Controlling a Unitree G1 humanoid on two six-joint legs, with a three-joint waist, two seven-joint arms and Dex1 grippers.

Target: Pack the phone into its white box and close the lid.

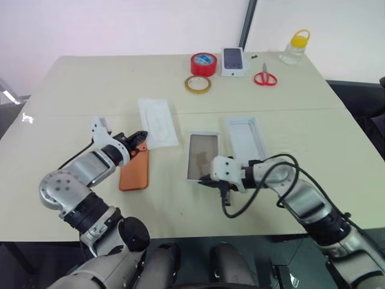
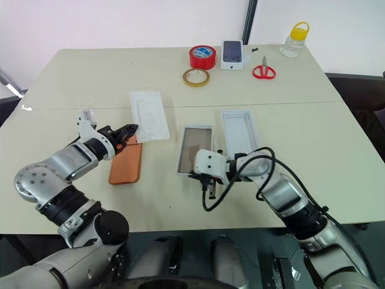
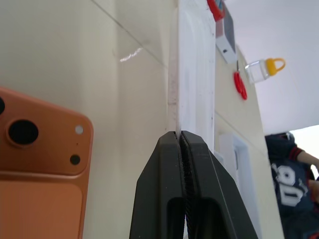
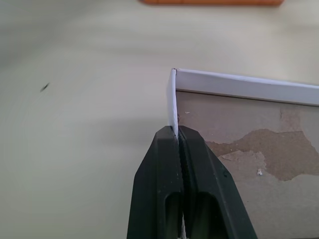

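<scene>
Your right gripper [image 4: 178, 130] is pinched tight on the near wall of the box [image 1: 202, 156], at its corner, and is shifting the tray. Your left gripper [image 3: 180, 135] is clamped on the edge of the flat white insert [image 1: 159, 123], just beside the phone [image 1: 135, 170], which lies camera side up on the table under that arm, apart from the box. The lid [image 1: 246, 136] lies open side up just right of the box.

By the look of it you are still preparing: the box is empty, brownish inside, and the phone is not yet in it. Next you will likely have to place or set aside the insert, then free the left gripper and carry the phone across into the tray once the right has let go. The lid comes last.

The table [image 1: 78, 84] is a pale cream top with a seam across it. At its far edge stand a red tape roll [image 1: 204, 63], a tan tape ring [image 1: 198, 84], a small phone box [image 1: 233, 61], red scissors [image 1: 264, 77] and a yellow-capped jar [image 1: 295, 47]. Behind is a white wall.
</scene>
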